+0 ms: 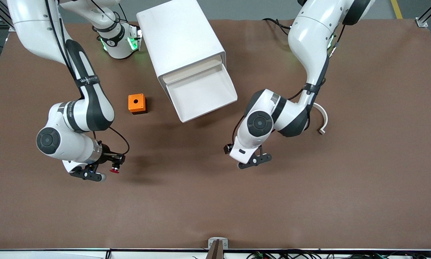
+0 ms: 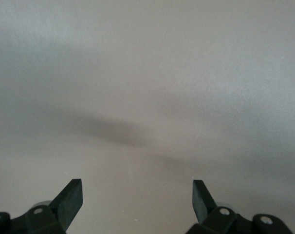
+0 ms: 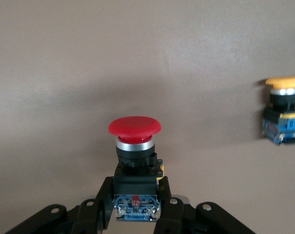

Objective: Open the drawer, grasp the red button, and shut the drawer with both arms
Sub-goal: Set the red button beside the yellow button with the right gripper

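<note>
The white cabinet [image 1: 179,36] lies at the back of the table, and its drawer [image 1: 201,91] is pulled out toward the front camera, its tray showing nothing inside. My right gripper [image 1: 111,166] hangs over bare brown table toward the right arm's end. It is shut on the black-and-blue body of the red-capped button [image 1: 115,169]. In the right wrist view the button [image 3: 135,146] stands cap outward between the right gripper [image 3: 136,187] fingers. My left gripper [image 1: 255,160] hovers open over the table in front of the drawer. The left wrist view shows the left gripper [image 2: 138,195] with nothing between its fingers.
An orange cube with a round hole [image 1: 137,103] sits on the table beside the open drawer, toward the right arm's end. A button with an orange-yellow cap [image 3: 284,112] lies on its side on the table in the right wrist view. A white curved piece [image 1: 322,120] lies beside the left arm.
</note>
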Motion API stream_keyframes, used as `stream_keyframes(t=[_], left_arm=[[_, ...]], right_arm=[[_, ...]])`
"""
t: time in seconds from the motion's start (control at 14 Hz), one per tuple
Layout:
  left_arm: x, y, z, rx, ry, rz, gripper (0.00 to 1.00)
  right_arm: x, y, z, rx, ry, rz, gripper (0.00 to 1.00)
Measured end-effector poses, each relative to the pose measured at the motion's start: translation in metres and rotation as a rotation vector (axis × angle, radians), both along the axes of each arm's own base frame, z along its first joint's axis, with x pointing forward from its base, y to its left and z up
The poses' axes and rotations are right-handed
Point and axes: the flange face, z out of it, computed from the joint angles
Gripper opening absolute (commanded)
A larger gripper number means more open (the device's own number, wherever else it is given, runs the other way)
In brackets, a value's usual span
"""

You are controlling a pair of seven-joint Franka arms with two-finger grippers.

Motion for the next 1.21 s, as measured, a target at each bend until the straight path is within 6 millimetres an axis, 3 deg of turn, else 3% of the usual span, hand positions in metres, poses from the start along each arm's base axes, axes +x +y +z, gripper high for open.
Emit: stream_keyframes(t=[0.43, 0.64, 1.0, 1.21], left_arm=[[-0.047, -0.057, -0.012, -0.013, -0.013, -0.01, 0.99], [-0.075, -0.083, -0.015, -0.017, 0.02, 0.023, 0.99], [-0.092, -0.077, 0.009, 0.051, 0.107, 0.008, 0.99], [-0.108, -0.086, 0.009, 0.058, 0.128, -0.019, 0.99]], right_arm=[[0.006, -0.051, -0.052, 0.006, -0.002, 0.088, 0.01], [0.006, -0.064, -0.065, 0.008, 0.011, 0.088, 0.09], [0.004, -0.064, -0.076, 0.008, 0.023, 0.089, 0.49], [0.003, -0.067, -0.081, 0.008, 0.027, 0.084, 0.72]])
